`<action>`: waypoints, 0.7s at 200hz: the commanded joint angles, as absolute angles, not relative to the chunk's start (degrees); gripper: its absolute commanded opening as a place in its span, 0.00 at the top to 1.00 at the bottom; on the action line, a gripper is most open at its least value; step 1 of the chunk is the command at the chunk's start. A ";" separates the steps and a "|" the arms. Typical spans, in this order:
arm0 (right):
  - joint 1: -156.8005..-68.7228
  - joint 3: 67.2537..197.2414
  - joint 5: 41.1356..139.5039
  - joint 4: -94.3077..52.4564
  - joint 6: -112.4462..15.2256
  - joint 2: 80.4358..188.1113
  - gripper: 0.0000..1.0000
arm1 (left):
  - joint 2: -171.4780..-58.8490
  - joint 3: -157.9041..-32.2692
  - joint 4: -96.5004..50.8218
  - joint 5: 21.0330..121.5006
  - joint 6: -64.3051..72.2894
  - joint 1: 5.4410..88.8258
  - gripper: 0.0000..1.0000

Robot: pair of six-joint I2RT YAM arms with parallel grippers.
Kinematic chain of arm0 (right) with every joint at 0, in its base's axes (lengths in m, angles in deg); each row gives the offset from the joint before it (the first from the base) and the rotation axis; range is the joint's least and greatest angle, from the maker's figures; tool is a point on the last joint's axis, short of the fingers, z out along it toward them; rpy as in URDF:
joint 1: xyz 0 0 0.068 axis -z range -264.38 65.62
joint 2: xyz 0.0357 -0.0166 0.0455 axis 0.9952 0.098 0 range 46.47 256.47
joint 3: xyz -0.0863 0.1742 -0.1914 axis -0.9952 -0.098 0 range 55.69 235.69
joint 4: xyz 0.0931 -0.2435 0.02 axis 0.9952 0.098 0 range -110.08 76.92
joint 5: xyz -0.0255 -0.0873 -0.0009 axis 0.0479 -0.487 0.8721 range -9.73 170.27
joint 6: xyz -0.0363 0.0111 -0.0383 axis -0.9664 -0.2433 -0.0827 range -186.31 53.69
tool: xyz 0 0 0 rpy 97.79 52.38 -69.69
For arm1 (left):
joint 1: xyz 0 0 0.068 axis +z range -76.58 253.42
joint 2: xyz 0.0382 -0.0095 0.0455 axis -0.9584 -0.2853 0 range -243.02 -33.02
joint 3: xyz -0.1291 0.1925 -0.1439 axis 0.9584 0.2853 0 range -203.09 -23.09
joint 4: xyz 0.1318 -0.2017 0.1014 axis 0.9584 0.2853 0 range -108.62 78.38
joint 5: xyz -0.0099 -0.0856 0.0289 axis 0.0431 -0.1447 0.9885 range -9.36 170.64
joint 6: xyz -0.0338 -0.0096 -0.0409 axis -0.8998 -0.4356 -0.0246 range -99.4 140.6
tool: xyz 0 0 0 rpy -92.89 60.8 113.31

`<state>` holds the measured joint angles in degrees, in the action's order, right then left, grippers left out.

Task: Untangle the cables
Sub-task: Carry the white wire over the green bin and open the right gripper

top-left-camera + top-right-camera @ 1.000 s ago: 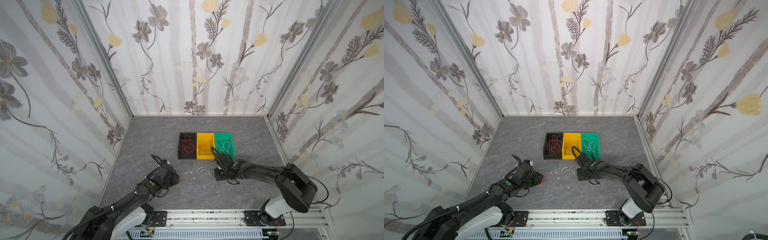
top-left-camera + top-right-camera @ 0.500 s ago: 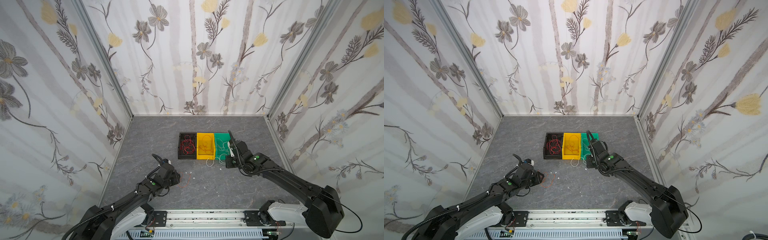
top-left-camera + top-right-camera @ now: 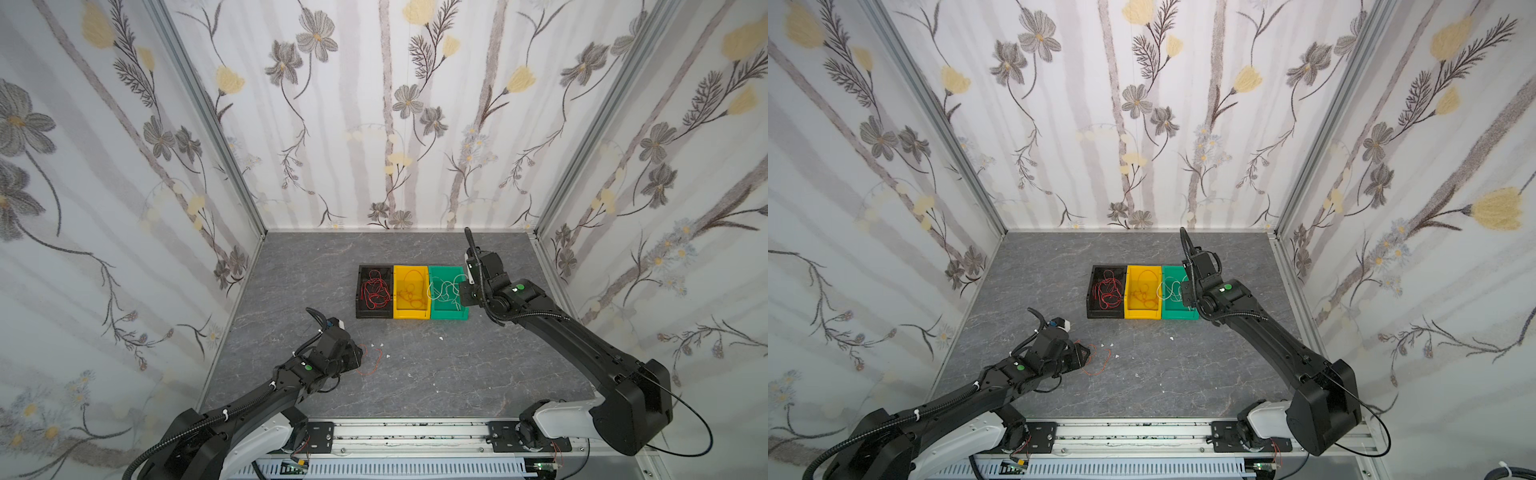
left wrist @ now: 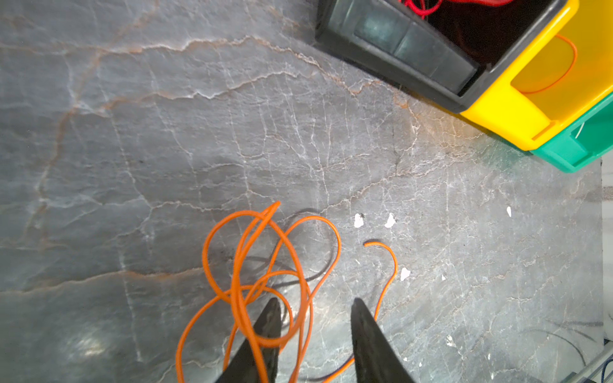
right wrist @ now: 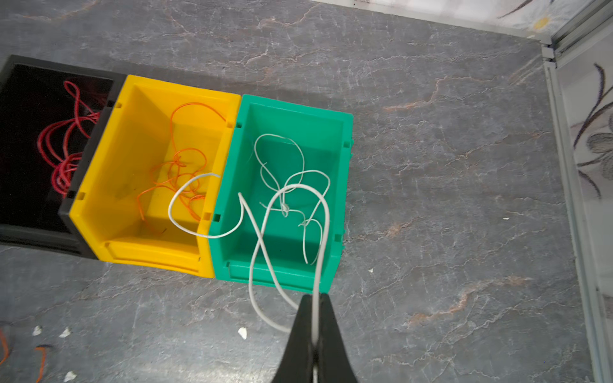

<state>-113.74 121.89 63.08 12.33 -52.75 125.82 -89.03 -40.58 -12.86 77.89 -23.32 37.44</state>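
The step in hand is sorting by colour. The right gripper [image 5: 313, 298] hangs above the near wall of the green plastic bin [image 5: 298, 106], its jaws pressed together on a thin, limp white cable [image 5: 328, 219]. The cable's loops dangle over that bin, and one free end curls sideways over the neighbouring yellow plastic bin [image 5: 179, 87]. Thinner white wires [image 5: 282, 139] already lie in the green bin, orange wires [image 5: 179, 165] in the yellow one, and red wires [image 5: 63, 156] in the black plastic bin [image 5: 66, 68] at the end of the row.

The left gripper [image 4: 315, 301] sits low over the grey marble-patterned tabletop [image 4: 166, 132], well apart from the bins. Its jaws stand apart and clamp nothing. A loose orange cable [image 4: 237, 285] lies in overlapping loops just ahead of the jaws and around one fingertip. Whether that finger passes through a loop or merely hovers above it cannot be told from the wrist view.

For the right arm, the next move probably calls for carrying the white cable further over the green bin, so the stray end clears the yellow one, and then letting go. The left arm would need to centre one orange strand between its jaws before closing, since the wire is very thin and easily missed.
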 commanded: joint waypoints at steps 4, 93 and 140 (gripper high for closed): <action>-113.45 124.29 58.48 12.10 -56.70 129.92 1.00 | -89.27 -40.88 -14.86 78.87 -23.87 37.35 0.62; -113.41 134.78 64.25 11.11 -56.92 150.88 0.82 | -89.89 -41.19 -15.49 79.04 -24.49 36.79 0.62; -113.31 134.21 63.61 13.12 -56.09 148.08 0.52 | -87.89 -41.04 -13.87 79.32 -24.01 36.68 0.61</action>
